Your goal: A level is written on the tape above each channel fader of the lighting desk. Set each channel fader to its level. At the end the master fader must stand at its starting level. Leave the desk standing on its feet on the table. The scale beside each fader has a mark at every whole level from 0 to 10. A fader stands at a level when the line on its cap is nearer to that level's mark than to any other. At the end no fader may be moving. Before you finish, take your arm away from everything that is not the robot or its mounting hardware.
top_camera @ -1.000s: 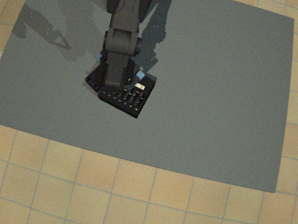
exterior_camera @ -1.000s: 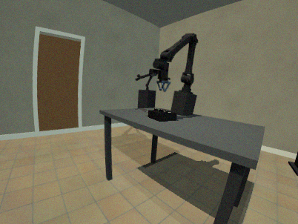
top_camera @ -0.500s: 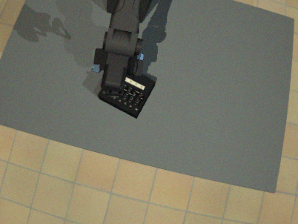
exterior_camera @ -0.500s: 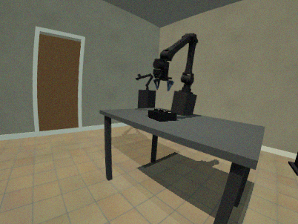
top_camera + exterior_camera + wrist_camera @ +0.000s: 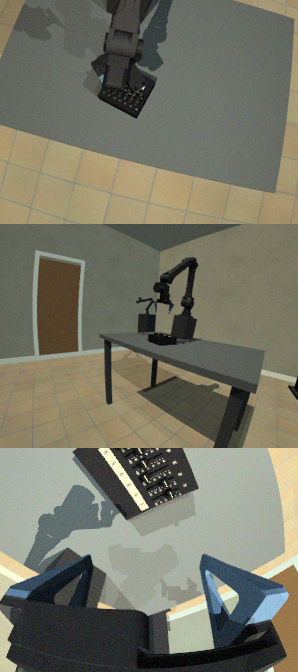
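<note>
The lighting desk (image 5: 139, 466) is a small black box standing flat on the grey table, also in the overhead view (image 5: 127, 97) and the side view (image 5: 161, 338). It carries a row of several faders (image 5: 148, 458) beside a pale tape strip (image 5: 124, 478); the written levels and cap positions are too small to read. My gripper (image 5: 146, 560) hangs well above the desk, open and empty, with blue-tipped fingers spread wide. In the side view the gripper (image 5: 163, 307) is high over the desk. In the overhead view the arm (image 5: 119, 59) hides the desk's back left part.
The arm's base (image 5: 184, 327) stands on the table behind the desk. A second dark box (image 5: 147, 322) with a small arm stands at the table's far corner. The table edge runs well away from the desk on the door side.
</note>
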Tool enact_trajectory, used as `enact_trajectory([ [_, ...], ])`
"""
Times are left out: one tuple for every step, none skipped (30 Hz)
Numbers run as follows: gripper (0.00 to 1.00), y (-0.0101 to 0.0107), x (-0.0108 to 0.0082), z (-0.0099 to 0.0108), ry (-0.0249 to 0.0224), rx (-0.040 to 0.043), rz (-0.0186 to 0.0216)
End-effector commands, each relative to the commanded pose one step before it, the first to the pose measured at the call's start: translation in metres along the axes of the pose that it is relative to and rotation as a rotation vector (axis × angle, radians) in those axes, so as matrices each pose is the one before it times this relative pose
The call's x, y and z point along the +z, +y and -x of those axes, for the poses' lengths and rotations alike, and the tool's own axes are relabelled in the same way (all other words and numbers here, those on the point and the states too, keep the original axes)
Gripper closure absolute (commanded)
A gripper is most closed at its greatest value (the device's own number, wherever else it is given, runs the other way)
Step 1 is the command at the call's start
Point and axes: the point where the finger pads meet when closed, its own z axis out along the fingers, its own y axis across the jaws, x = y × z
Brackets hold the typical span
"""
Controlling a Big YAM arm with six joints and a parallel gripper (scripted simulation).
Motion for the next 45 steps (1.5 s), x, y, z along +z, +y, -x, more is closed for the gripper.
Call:
enact_trajectory([
  [0.00, -0.01362, -0.02295, 0.01652, -0.03479, -0.27537, -0.03164],
  [0.00, 0.00000, 0.00000, 0.00000, 0.00000, 0.00000, 0.00000],
  [0.00, 0.00000, 0.00000, 0.00000, 0.00000, 0.00000, 0.00000],
  [0.00, -0.00187, -0.00192, 0.00081, 0.00124, -0.11642, -0.00172],
  [0.00, -0.00171, -0.00170, 0.00051, 0.00089, -0.04139, -0.00130],
  [0.00, -0.00067, -0.00076, 0.00009, 0.00109, -0.04555, -0.00012],
  [0.00, 0.00283, 0.00223, -0.00095, 0.00048, -0.04545, 0.00218],
  [0.00, 0.00240, 0.00185, -0.00069, -0.00077, -0.04529, 0.00106],
  [0.00, -0.00025, -0.00032, -0.00003, -0.00138, -0.04505, -0.00117],
  [0.00, -0.00065, -0.00061, 0.00004, -0.00154, -0.04499, -0.00157],
  [0.00, -0.00050, -0.00047, 0.00001, -0.00175, -0.04503, -0.00176],
  [0.00, -0.00033, -0.00031, -0.00001, -0.00197, -0.04493, -0.00197],
  [0.00, -0.00019, -0.00018, -0.00001, -0.00220, -0.04484, -0.00224],
  [0.00, -0.00010, -0.00010, -0.00001, -0.00243, -0.04476, -0.00260],
  [0.00, -0.00005, -0.00004, -0.00001, -0.00297, -0.04466, -0.00302],
  [0.00, 0.00001, 0.00000, 0.00000, -0.00373, -0.04449, -0.00353],
  [0.00, 0.00002, 0.00001, 0.00000, -0.00438, -0.04432, -0.00421],
  [0.00, 0.00000, 0.00000, 0.00000, -0.00484, -0.04416, -0.00510],
  [0.00, 0.00000, 0.00000, 0.00000, 0.00000, 0.00000, 0.00000],
  [0.00, 0.00000, 0.00000, 0.00000, 0.00000, 0.00000, 0.00000],
  [0.00, 0.00002, 0.00001, 0.00000, -0.01170, -0.11067, -0.01909],
  [0.00, -0.00001, -0.00001, 0.00000, -0.00501, -0.03925, -0.01031],
  [0.00, -0.00003, -0.00002, -0.00001, -0.00500, -0.04340, -0.01409],
  [0.00, -0.00002, -0.00002, -0.00001, -0.00387, -0.04317, -0.01668],
  [0.00, -0.00006, -0.00005, -0.00003, -0.00165, -0.02606, -0.01135],
  [0.00, -0.00008, -0.00006, -0.00004, 0.00009, -0.00001, -0.00018],
  [0.00, -0.00009, -0.00007, -0.00004, 0.00010, -0.00001, -0.00019],
  [0.00, -0.00009, -0.00007, -0.00004, 0.00010, -0.00001, -0.00018],
  [0.00, -0.00008, -0.00006, -0.00004, 0.00010, -0.00001, -0.00018],
  [0.00, 0.00050, -0.00005, 0.00027, -0.00114, 0.00013, 0.00214],
  [0.00, 0.00067, -0.00003, 0.00036, -0.00149, 0.00017, 0.00281],
  [0.00, -0.00189, 0.00020, 0.00377, -0.00022, -0.01051, 0.00050],
  [0.00, -0.00109, 0.00012, 0.00215, -0.00012, -0.00602, 0.00027],
  [0.00, -0.00017, 0.00003, 0.00036, -0.00001, -0.00100, 0.00007],
  [0.00, 0.00030, -0.00002, -0.00058, 0.00131, 0.00100, 0.00063],
  [0.00, 0.00000, 0.00000, 0.00000, 0.00000, 0.00000, 0.00000],
  [0.00, 0.00000, 0.00000, 0.00000, 0.00000, 0.00000, 0.00000],
  [0.00, 0.00005, 0.00000, -0.00009, 0.00015, 0.00020, 0.00008],
  [0.00, 0.00000, 0.00000, 0.00000, 0.00000, 0.00000, 0.00000],
  [0.00, 0.00000, 0.00000, 0.00000, 0.00000, 0.00000, 0.00000],
  [0.00, 0.00001, 0.00000, 0.00000, -0.00001, 0.00000, 0.00001],
  [0.00, 0.00000, 0.00000, 0.00000, 0.00000, 0.00000, 0.00000],
  [0.00, 0.00000, 0.00000, 0.00000, 0.00000, 0.00156, -0.00001],
  [0.00, 0.00000, 0.00000, 0.00000, 0.00000, 0.00339, 0.00000],
  [0.00, 0.00000, 0.00000, 0.00000, 0.00000, 0.00077, 0.00000],
])
